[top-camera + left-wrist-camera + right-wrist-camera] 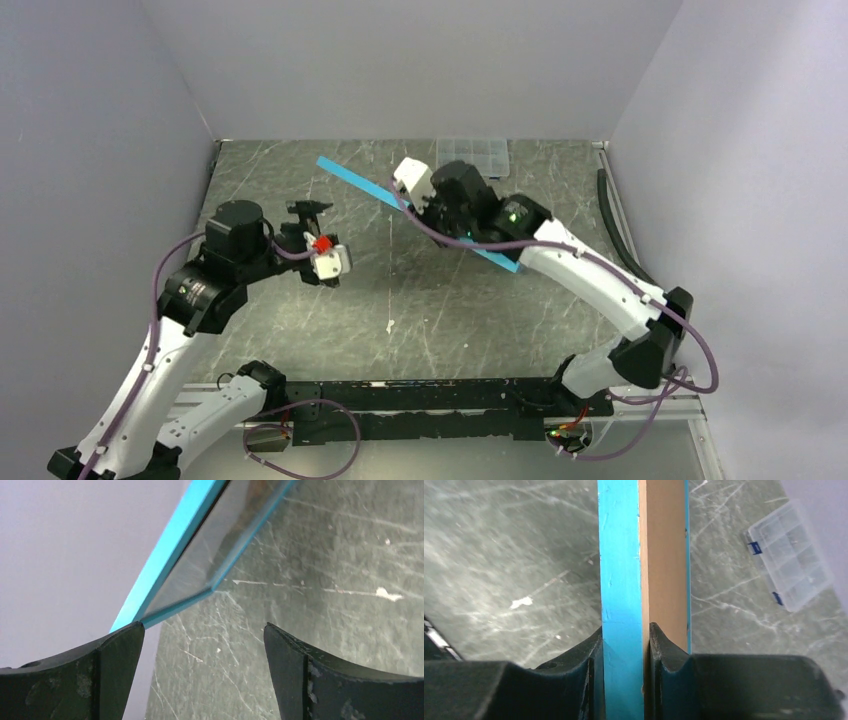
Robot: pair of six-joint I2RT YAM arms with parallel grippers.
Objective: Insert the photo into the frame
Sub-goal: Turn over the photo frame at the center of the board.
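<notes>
On the left, the left pincer is standing spread wide with nothing between its fingers, hovering over the scratched grey-green stone-look bench. Just ahead of it, a corner of the large rectangular frame with its thin bright-blue border and clear pane is sitting right beside the tip of one finger, outside the gap rather than in it.

The frame is hanging clear of the bench, tilted, its long axis running from far-left to near-right across the overhead view. Further right, the right pincer is pinching the frame by its rim, blue face on one side and tan wood-coloured back on the other. Beyond it, a small clear plastic compartment box is lying by the back wall.

The photo is not showing in any view. The left arm is the nearer one to the frame's free end, so any second hold would likely fall to it.
</notes>
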